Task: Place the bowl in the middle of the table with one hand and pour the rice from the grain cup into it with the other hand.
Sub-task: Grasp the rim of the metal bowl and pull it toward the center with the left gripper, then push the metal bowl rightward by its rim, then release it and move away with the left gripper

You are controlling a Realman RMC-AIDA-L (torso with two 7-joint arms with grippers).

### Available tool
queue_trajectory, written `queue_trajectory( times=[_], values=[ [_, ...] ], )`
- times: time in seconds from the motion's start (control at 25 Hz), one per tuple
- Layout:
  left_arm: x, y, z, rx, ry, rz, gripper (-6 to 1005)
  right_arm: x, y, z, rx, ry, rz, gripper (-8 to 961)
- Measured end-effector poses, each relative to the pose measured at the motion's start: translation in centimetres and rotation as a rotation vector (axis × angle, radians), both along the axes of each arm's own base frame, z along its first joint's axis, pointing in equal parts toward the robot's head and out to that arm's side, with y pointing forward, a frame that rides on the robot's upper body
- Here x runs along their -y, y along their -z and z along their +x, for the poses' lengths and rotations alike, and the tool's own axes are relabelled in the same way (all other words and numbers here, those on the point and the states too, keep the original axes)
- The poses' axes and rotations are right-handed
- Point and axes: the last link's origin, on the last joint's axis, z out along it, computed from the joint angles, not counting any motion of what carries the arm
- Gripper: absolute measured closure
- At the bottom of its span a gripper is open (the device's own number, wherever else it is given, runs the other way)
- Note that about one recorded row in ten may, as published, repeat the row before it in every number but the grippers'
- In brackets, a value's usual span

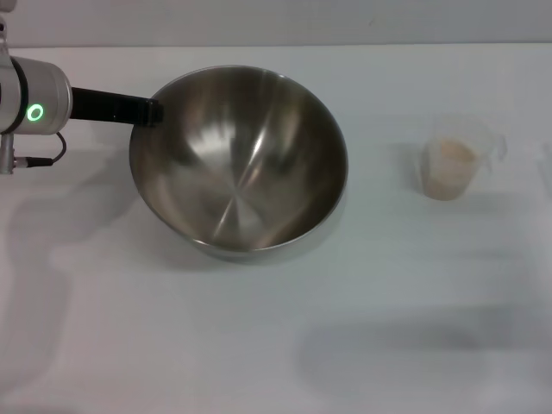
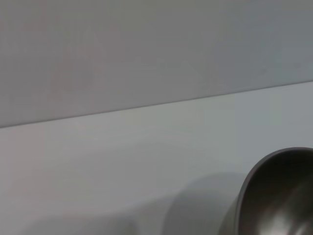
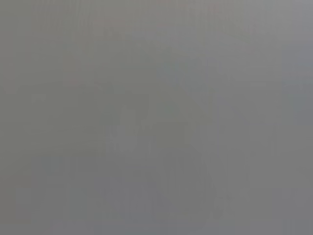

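The steel bowl (image 1: 239,161) hangs tilted just left of the table's (image 1: 259,345) middle, its open side turned toward me and its shadow on the surface below. My left gripper (image 1: 152,112) reaches in from the left and is shut on the bowl's left rim. The left wrist view catches only a part of the bowl (image 2: 279,196). The clear grain cup (image 1: 457,157) stands upright to the right, with the pale rice (image 1: 452,160) inside. My right gripper is out of view, and its wrist view shows plain grey.
The white tabletop (image 2: 122,161) runs back to a pale wall (image 2: 146,49). A faint object edge (image 1: 546,168) shows at the far right border.
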Motion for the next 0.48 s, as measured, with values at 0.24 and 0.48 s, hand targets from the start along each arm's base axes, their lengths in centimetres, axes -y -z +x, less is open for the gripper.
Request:
queue_trajectory(
  times=[0.24,0.48],
  values=[
    [0.07,-0.08,0.55,0.093,0.047,-0.024,950,-0.13,0.02,-0.12,0.0,-0.005,-0.001,239],
    [-0.15,0.2,0.46,0.115,0.054,-0.038,942,-0.15,0.07,-0.16,-0.001,-0.006,-0.002,240]
  ],
)
